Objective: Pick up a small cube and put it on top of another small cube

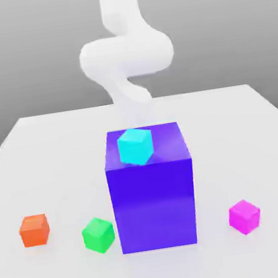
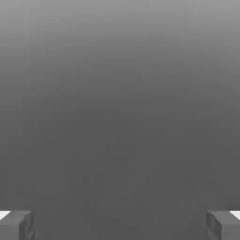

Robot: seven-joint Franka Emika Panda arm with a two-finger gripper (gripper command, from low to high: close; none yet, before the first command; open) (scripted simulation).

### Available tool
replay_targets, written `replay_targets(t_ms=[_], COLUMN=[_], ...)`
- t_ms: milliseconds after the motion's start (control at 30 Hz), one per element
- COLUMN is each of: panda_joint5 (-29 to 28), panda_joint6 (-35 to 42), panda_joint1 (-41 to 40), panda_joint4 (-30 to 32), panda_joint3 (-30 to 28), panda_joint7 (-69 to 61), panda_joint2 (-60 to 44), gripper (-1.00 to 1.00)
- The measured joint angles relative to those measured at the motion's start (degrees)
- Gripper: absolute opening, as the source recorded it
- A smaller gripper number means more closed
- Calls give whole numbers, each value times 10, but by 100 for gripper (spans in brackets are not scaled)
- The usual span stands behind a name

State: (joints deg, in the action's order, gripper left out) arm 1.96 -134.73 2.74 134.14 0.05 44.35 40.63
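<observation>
So in the exterior view the white arm (image 1: 125, 49) hangs behind and above a big purple block (image 1: 151, 187) sitting mid-tabletop (image 1: 49, 148). A cyan cube (image 1: 135, 146) rests on top of that block, toward its near-left corner. Down on the tabletop there's an orange cube (image 1: 34, 230) at the exterior view's far left, a green cube (image 1: 98, 235) just beside the block's left face, and the small magenta cube (image 1: 244, 216) off to the block's right, near the front edge, apart from everything else. That pink one is what needs grabbing, and it lies well forward of the arm and off to the exterior view's right, with the tall block partly in between. My guess is the arm has to swing out around or over the block to get above it.

Hand view: the two grey fingertips (image 2: 17, 225) sit at opposite corners, so the hand (image 2: 120, 226) is spread wide with nothing pinched. Between them is just plain grey, no cube yet.
</observation>
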Motion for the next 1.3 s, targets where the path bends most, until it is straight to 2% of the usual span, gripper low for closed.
replay_targets(t_ms=[267, 467, 567, 667, 800, 933, 967, 1167, 1300], panda_joint5=[54, 64, 48, 5, -63, -88, -90, -93, -78], panda_joint6=[-95, -166, -203, -241, -296, -362, -372, -378, -332], panda_joint1=[81, 126, 146, 177, 205, 234, 237, 239, 226], panda_joint4=[76, 133, 162, 190, 205, 191, 188, 187, 198], panda_joint3=[25, 63, 82, 90, 67, 33, 30, 28, 44], panda_joint7=[-41, -50, -39, -9, 38, 58, 60, 62, 50], panda_joint2=[-171, -295, -357, -419, -501, -584, -597, -603, -546], gripper=[0, 0, 0, 0, 0, 0, -100, -100, -100])
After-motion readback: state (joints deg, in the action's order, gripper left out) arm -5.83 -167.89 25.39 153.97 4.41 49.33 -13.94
